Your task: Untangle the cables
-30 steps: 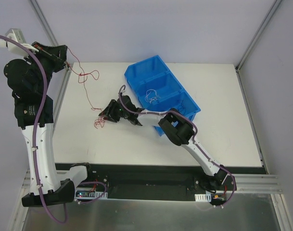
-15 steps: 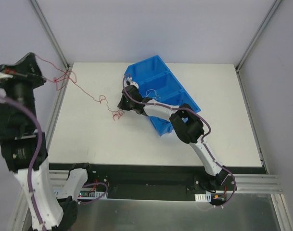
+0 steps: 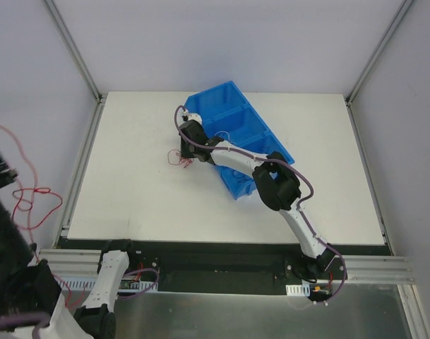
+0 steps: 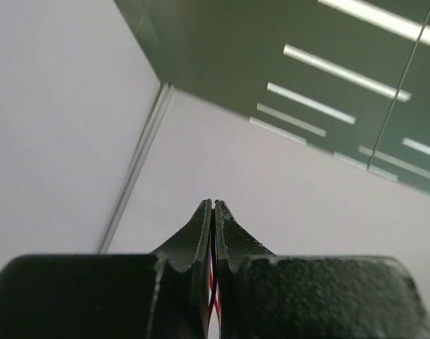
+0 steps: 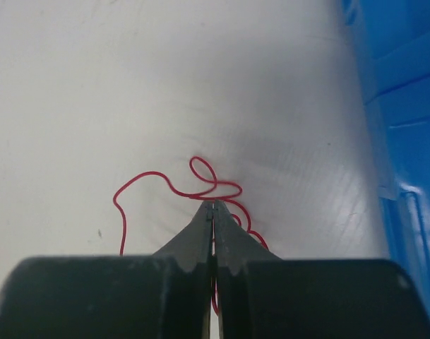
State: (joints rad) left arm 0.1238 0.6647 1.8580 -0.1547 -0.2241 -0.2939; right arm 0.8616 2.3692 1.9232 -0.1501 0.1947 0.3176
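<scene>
A small red cable curl (image 3: 179,157) lies on the white table just left of the blue bin (image 3: 271,159). My right gripper (image 3: 185,150) is down on it. In the right wrist view the right gripper (image 5: 213,205) is shut with the red cable (image 5: 200,185) pinched between its tips, and loops spread on the table ahead. My left arm is off the table at the far left, trailing a long red cable (image 3: 32,191) in the air. The left gripper (image 4: 213,205) is shut on a red cable (image 4: 214,286). A white cable (image 3: 225,138) lies in the bin.
The blue bin (image 5: 405,141) has three compartments and stands diagonally at the table's middle back, close to the right of my right gripper. Metal frame posts (image 3: 73,49) rise at the table's back corners. The left wrist view faces walls and ceiling lights.
The left arm swung off the table's far left corner toward the near left, carrying its cable away. The right gripper shut on the red curl and moved toward the bin.
</scene>
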